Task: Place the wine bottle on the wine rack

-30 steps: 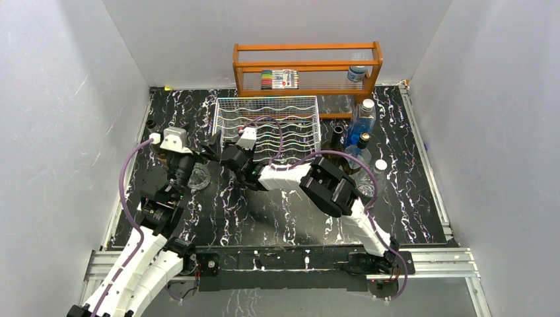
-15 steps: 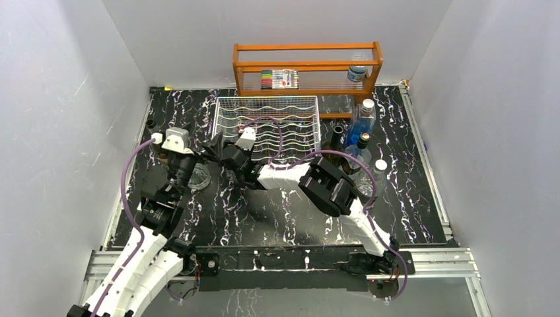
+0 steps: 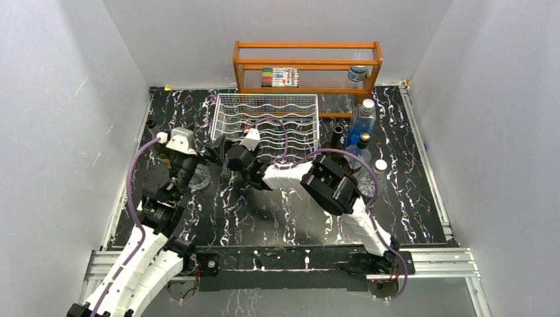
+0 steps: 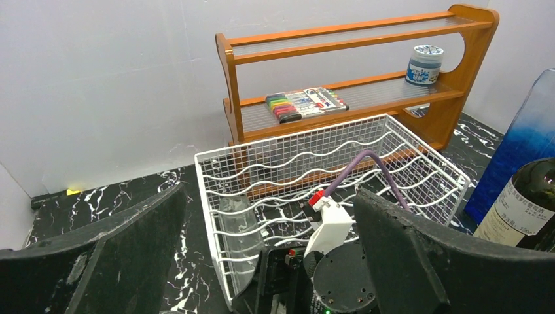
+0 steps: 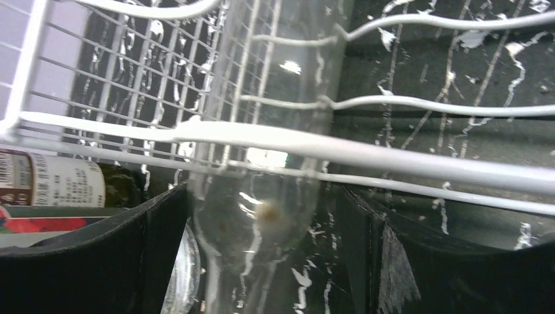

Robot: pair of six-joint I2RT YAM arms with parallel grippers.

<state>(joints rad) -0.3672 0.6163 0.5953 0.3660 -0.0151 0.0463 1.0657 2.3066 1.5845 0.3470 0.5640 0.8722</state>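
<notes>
1 wine rack (image 3: 267,122), 1 wooden shelf (image 3: 307,65), 1 marker pack (image 3: 280,78), 1 jar (image 3: 356,72).

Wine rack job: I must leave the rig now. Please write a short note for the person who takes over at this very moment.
Left gripper: open, empty, facing the wine rack.
Right gripper: at the rack's near left corner, one finger on each side of the clear bottle. It is open, not gripping.
Bottle: lying inside the rack, on its left side.
Done: the bottle is in the rack.
Left: probably check that it rests in a cradle and draw the right arm back.
</notes>
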